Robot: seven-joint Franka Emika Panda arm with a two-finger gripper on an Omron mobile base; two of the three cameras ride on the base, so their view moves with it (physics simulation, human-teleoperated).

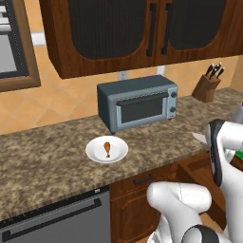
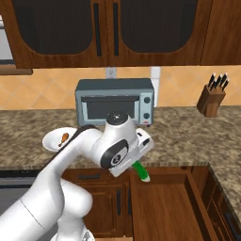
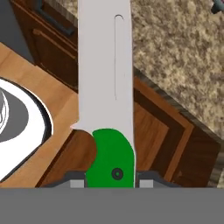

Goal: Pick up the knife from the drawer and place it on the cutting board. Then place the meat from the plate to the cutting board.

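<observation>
Claw (image 3: pixel 112 178) clenched on knife (image 3: pixel 105 78) at green handle, blade pointing away from hand, so it can be carried w/o touching the edge. Knife hangs above open drawer (image 2: pixel 164 207), beside counter (image 2: pixel 188 136) edge. Meat (image 1: pixel 107 149) on plate (image 1: pixel 95 154), left of drawer, in front of toaster oven (image 1: pixel 137 102).

arm (image 2: pixel 70 160): bent forward | end effector (image 3: pixel 111 177): clamped on knife (image 3: pixel 105 83) handle
</observation>
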